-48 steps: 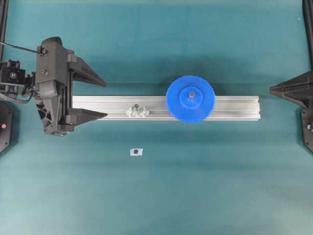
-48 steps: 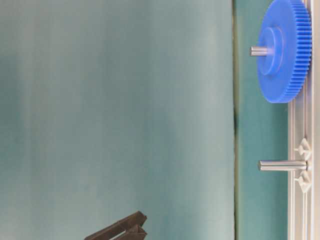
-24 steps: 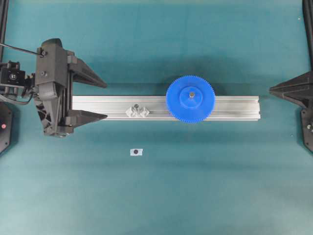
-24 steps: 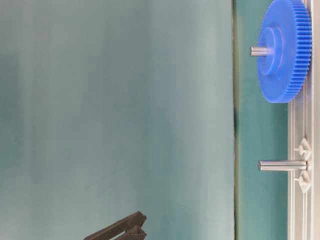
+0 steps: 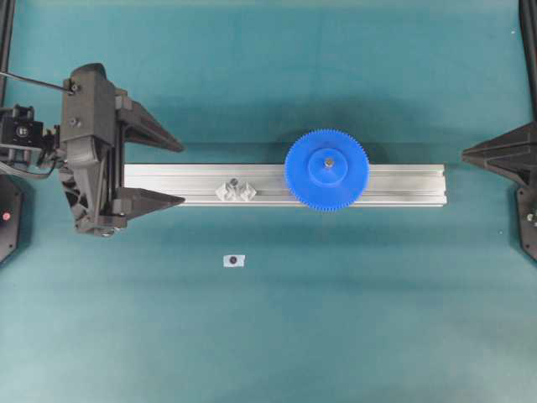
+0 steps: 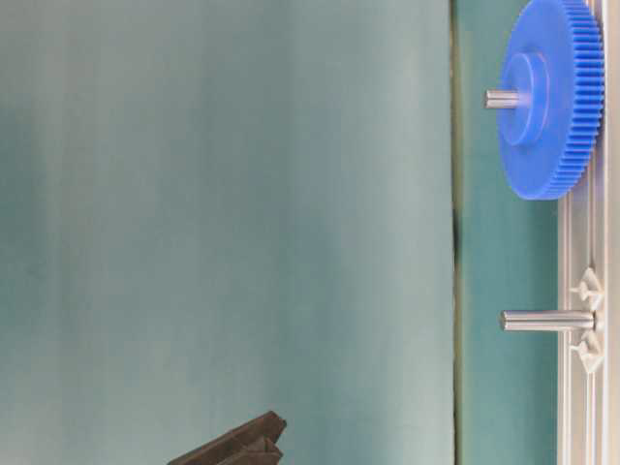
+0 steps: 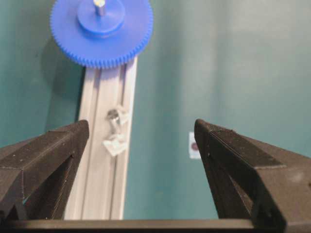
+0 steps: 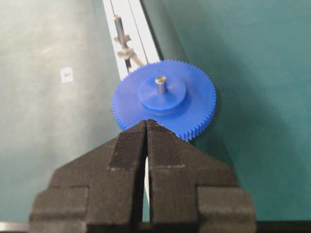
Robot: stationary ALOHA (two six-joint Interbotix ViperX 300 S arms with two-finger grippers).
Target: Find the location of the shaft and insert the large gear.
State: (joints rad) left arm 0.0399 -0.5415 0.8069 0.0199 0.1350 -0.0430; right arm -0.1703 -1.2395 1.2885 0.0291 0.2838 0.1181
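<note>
Teal tabletop, aluminium rail [image 5: 394,185] lying left-right: bright blue toothed plastic large gear [image 5: 326,170] seated over metal shaft [image 8: 161,82], nearer right gripper [image 8: 146,127], pressed together. Left gripper [image 5: 168,172] spread wide, empty, over rail's left end.

Robot lab bench: plain teal mat [image 5: 268,336] fills the frame, black robot arm [image 5: 88,151] at left, another at right edge, aluminium rail [image 5: 201,185] mid-frame, black frame posts in the upper corners.
</note>
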